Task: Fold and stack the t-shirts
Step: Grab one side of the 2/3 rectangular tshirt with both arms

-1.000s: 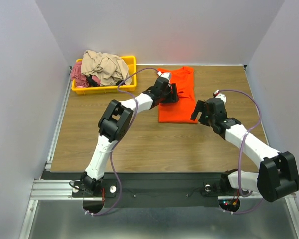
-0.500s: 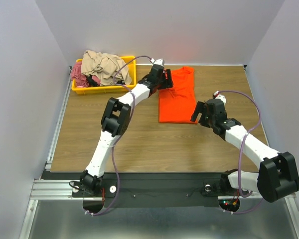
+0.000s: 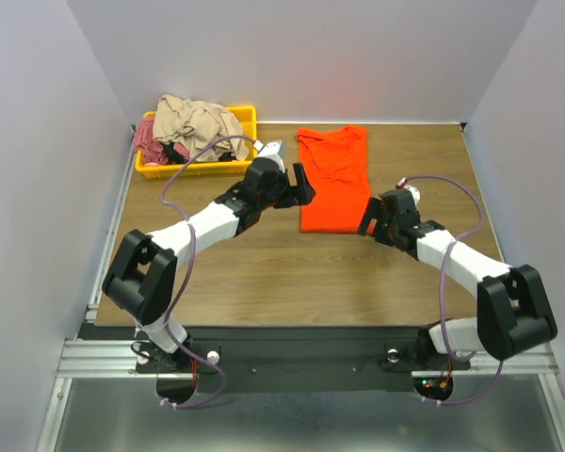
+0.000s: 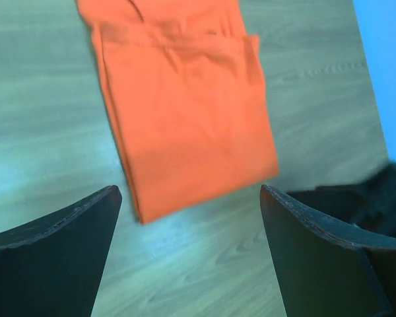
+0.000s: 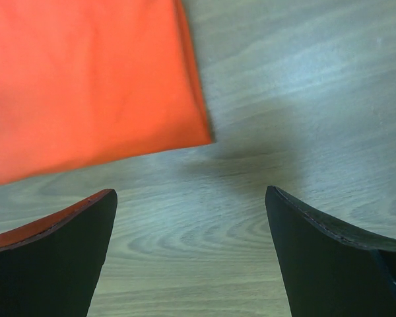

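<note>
Orange t-shirt (image 3: 333,179), folded lengthwise, is laid flat at 1 o'clock on the table (image 3: 264,268). Its near hem corners are best pinched and carried together toward 12 o'clock; left gripper (image 3: 299,184) and right gripper (image 3: 369,218) are spread wide, nothing held. The left gripper is now drawn back from over the shirt to its 9 o'clock edge.

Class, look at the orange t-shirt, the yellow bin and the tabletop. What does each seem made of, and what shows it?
Orange t-shirt: soft matte fabric, perhaps cotton; it lies creased and folded.
Yellow bin: probably plastic; rigid rim, uniform bright colour.
Tabletop: wood or wood-look laminate; grain lines, slight sheen.
</note>
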Action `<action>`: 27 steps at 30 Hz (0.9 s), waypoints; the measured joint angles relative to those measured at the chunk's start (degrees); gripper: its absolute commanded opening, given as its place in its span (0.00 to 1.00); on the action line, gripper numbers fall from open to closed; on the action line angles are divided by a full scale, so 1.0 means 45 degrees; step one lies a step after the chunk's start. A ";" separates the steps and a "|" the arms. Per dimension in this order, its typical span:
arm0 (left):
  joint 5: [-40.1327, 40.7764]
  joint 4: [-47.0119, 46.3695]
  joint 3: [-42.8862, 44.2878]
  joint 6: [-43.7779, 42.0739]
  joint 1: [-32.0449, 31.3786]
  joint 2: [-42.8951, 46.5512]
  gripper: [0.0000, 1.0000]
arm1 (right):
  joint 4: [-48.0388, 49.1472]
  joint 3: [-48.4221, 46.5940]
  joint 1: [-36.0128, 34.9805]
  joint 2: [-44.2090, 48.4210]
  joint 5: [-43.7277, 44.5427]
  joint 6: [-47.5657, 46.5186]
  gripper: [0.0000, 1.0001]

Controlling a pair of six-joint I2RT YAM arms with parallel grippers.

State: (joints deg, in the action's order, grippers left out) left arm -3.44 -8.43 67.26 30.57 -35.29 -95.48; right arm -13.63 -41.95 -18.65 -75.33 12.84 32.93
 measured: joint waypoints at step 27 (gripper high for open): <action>-0.0083 -0.0937 -0.0981 0.1171 -0.0777 -0.3162 0.42 | -0.0112 -0.1520 0.0860 -0.3560 -0.0306 0.0500 0.61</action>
State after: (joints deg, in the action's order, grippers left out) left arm -3.81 -12.64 62.85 35.83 -38.79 -109.71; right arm -14.13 -48.80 -14.79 -91.35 11.46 35.18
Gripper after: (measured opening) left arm 0.456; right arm 0.681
